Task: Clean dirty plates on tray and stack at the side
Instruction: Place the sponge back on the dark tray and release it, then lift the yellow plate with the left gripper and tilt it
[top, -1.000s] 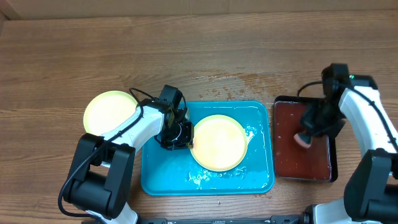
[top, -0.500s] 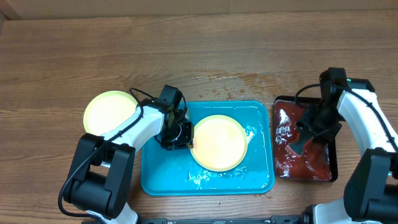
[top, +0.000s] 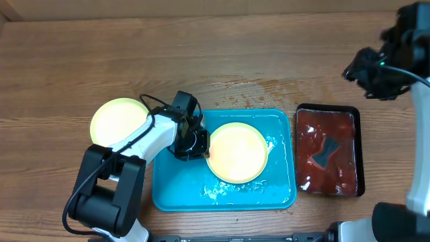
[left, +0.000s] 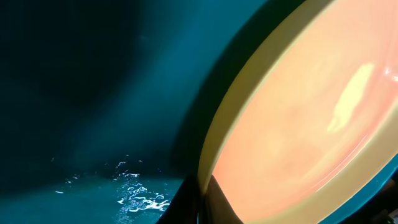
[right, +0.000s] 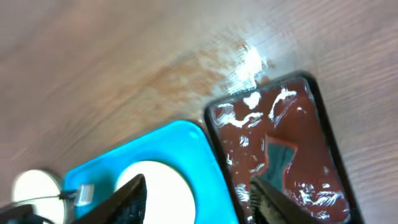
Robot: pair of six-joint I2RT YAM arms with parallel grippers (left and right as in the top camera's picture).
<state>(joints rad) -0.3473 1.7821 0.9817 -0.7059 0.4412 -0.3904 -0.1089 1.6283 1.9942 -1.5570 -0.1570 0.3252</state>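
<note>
Pinches the left rim of the plate [top: 235, 153] with the left gripper [left: 201, 200], jaws closed tight on the thin pale-yellow edge. Reaches in from the near left, with the wrist over the left part of the tray [top: 175, 185].

Has that plate inside the tray, a little right of centre, nearer the right wall than the left. In the left wrist view, shows a dark shadow under the gripped rim; cannot tell whether the rim is raised or flat on the tray floor. Shows wet foam [top: 215, 191] on the tray floor by the plate's near rim, and more along its right side.

Has the second plate [top: 119, 121] on the table [top: 67, 54], outside the tray, just left of its far-left corner and apart from the first plate. Crosses the right edge of that second plate with the left arm's forearm, as seen from overhead.

Holds the right gripper [right: 200, 200] high over the far right of the table, beyond the red tray [top: 339, 128] and well apart from both plates. Spreads its jaws partly apart, with nothing between them and nothing held.

Right of the tray, close beside it and not touching: the black-rimmed red tray, wet and glossy inside. In its middle, a dark piece [top: 326, 152] lying loose, clear of either gripper; too small to tell what it is.

On the table beyond the gap between the two trays, a wet patch [top: 250, 86] with scattered droplets.
</note>
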